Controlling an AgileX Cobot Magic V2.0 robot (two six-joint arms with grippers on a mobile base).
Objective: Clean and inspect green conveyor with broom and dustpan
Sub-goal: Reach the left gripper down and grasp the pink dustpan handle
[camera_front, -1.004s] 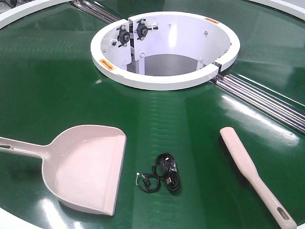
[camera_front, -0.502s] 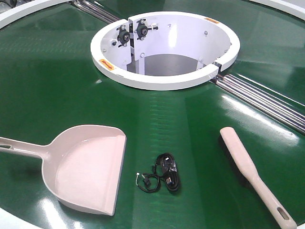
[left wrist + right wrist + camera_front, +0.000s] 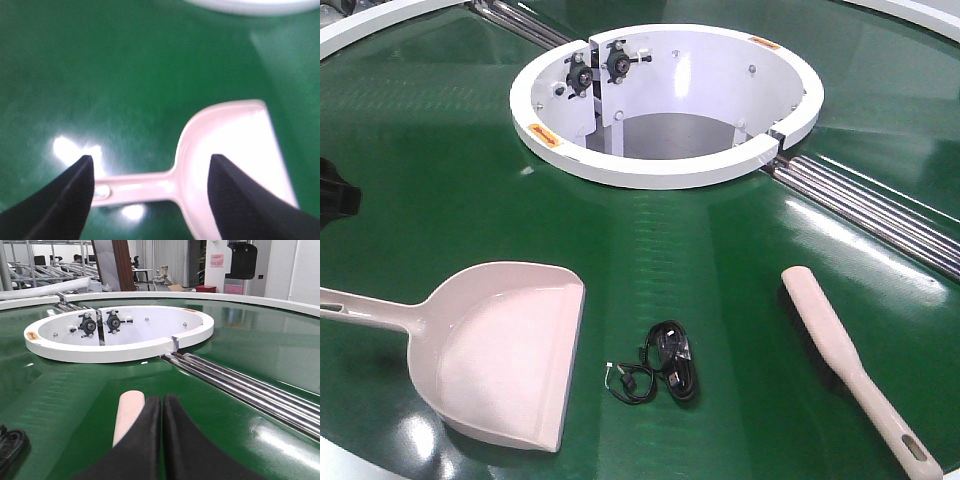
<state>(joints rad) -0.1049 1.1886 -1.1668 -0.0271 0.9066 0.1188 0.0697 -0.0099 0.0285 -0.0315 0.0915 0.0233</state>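
The green conveyor (image 3: 440, 180) fills the front view. The dustpan (image 3: 500, 350) lies flat at the lower left, its handle (image 3: 360, 310) running to the left edge. The broom (image 3: 845, 365) lies at the lower right, handle toward the near edge. My left gripper (image 3: 150, 165) is open, held above the dustpan's handle (image 3: 140, 186), one finger to each side of it along its length; a dark part of it shows at the left edge of the front view (image 3: 335, 200). My right gripper (image 3: 161, 400) is shut and empty, held level above the conveyor, outside the front view.
A small black coiled cable (image 3: 665, 372) lies between dustpan and broom. The white central ring (image 3: 665, 100) with its open well sits at the back. Steel rollers (image 3: 880, 215) run along the seam at the right. The white outer rim (image 3: 350, 462) borders the near left edge.
A dark part of my left arm has come into the front view at the left edge. The dustpan, broom and cable have not moved.
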